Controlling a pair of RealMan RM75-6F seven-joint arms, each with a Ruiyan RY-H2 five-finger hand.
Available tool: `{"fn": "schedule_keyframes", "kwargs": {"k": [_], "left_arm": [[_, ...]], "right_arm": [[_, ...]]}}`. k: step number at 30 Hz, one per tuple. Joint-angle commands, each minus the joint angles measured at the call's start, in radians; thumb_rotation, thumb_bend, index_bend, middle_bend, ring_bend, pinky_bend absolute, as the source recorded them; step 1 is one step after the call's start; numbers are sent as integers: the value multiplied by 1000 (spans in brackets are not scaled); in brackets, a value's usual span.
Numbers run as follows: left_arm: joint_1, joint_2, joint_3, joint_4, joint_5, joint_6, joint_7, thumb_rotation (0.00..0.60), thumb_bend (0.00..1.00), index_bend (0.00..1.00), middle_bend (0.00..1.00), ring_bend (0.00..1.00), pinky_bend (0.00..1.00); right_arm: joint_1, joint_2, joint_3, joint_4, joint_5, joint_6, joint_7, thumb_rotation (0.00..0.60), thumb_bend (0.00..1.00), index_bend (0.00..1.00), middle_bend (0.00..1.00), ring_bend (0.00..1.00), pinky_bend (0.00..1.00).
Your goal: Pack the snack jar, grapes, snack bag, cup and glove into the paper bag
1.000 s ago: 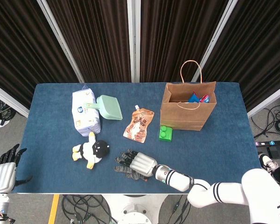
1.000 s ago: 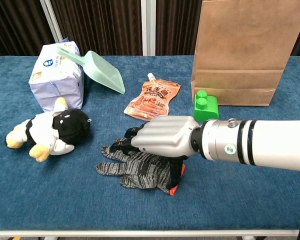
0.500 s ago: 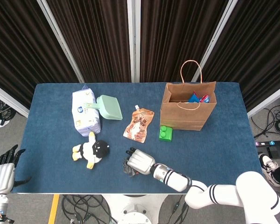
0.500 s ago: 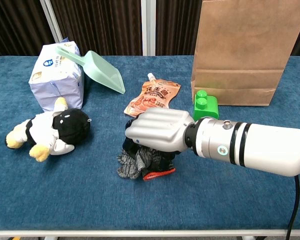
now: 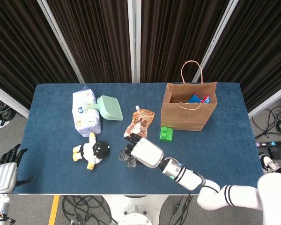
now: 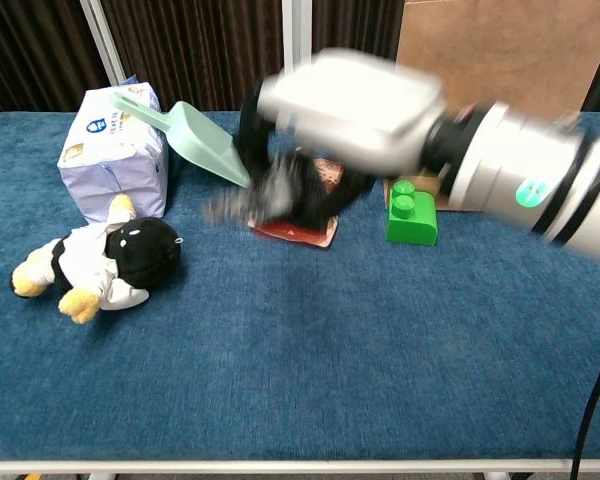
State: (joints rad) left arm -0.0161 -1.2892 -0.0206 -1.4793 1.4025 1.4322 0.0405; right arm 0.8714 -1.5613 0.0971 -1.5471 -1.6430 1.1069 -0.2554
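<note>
Head view showed the right hand (image 5: pixel 146 152), white-shelled with dark fingers, raised above the blue cloth-covered table (image 5: pixel 225 150) with its fingers clamped around the bunched grey knitted glove (image 5: pixel 127 156), which hung from the left side of the hand. In the chest view the same hand (image 6: pixel 345 100) was blurred, and the glove (image 6: pixel 270 195) showed as a dark smeared bundle under its fingers, clear of the table surface.

Just beyond the hand lay the flat orange spouted snack pouch (image 5: pixel 140 123); from the chest view the hand and glove covered most of it. Beyond and to the right of the hand sat the green toy building block (image 5: pixel 166 133), and past that block stood the upright brown paper bag with a twisted handle (image 5: pixel 187 110), open at the top, with blue and red items visible inside near its rim. To the left of the hand lay the black, white and yellow plush toy (image 5: pixel 92 152). Farther off on that side were the pale lavender soft pack of tissues (image 5: pixel 86 111) and the mint-green plastic scoop (image 5: pixel 110 108) leaning against it.

The left hand (image 5: pixel 3 171) was well apart from all of this, off the near left corner of the table, holding nothing with its dark fingers spread.
</note>
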Motion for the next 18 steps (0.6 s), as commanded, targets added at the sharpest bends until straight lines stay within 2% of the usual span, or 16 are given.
{"fn": "schedule_keyframes", "kwargs": {"k": [1,6,10,13,18], "left_arm": [[-3,1,0,-3,1,-3,2,600,116,216,143,110,134],[-3,1,1,-5,3,-3,0,600,115,216,143,111,134],[-4,3,1,-3,7,0,-4,600,115,216,143,111,134],[-4,3,0,-3,8,1,-4,600,116,216,144,110,134],[-7,2,0,-3,13,2,-8,600,116,216,144,110,134]], "right_arm": [[-49,120,82,-95,-29,122,-2,600,295,629,525,203,245],[-89,208,175,-158,9,222,-30,600,294,629,526,203,245],[-117,271,254,-190,89,264,-44,600,286,629,525,203,245],[-130,297,302,-191,178,265,-59,600,282,625,524,203,246],[-133,305,339,-133,351,201,-57,600,280,581,518,202,246]]}}
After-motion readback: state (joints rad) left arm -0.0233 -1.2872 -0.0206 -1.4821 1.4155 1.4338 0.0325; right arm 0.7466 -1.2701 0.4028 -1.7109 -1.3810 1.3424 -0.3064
